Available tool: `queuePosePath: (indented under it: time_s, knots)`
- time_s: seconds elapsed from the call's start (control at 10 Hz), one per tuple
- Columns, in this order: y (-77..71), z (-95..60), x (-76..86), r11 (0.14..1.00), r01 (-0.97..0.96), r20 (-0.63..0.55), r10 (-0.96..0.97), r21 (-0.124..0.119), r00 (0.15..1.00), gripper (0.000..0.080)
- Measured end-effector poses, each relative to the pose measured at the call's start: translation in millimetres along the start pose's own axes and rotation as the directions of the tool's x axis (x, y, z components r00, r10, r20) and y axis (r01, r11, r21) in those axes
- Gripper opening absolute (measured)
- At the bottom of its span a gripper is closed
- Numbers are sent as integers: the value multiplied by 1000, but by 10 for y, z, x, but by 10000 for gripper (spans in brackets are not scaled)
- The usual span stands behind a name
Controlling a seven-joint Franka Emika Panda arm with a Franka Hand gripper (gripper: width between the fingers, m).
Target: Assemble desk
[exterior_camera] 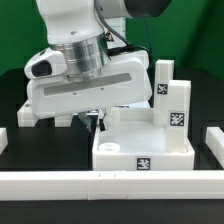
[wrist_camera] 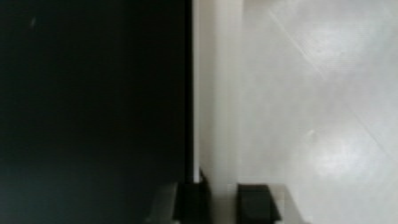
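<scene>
The white desk slab (exterior_camera: 150,150) lies flat near the front, with a round socket at its near left corner and a tag on its front wall. Two white tagged legs (exterior_camera: 163,85) (exterior_camera: 178,105) stand upright at its far right. My gripper (exterior_camera: 92,118) points down at the slab's back left edge. In the wrist view the two dark fingertips (wrist_camera: 260,203) straddle the slab's raised rim (wrist_camera: 214,100), and the gripper (wrist_camera: 221,205) is shut on it. The slab's top (wrist_camera: 311,100) fills one side and the black table (wrist_camera: 89,100) the other.
A long low white rail (exterior_camera: 100,183) runs along the front, with shorter rails at the exterior view's right (exterior_camera: 214,140) and left (exterior_camera: 3,140). A flat white piece (exterior_camera: 25,110) lies behind the arm, mostly hidden by the large hand body.
</scene>
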State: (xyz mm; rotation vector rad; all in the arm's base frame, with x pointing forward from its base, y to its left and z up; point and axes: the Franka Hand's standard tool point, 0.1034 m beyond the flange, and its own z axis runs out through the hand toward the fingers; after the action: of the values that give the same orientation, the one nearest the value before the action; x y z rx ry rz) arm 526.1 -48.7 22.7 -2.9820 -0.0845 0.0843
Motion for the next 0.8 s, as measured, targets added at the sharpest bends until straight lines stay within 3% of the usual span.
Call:
queuePosePath:
  time_s: [0.2, 0.3, 0.6, 0.8]
  knots:
    - [-3, 29, 307, 955, 295, -81, -297, -39, 951, 60]
    - [11, 28, 272, 953, 302, -75, -304, -36, 950, 59]
    - [71, 15, 273, 843, 533, -36, -536, -73, 843, 57]
    - [-26, -77, 580, 721, 683, -22, -689, -114, 724, 57]
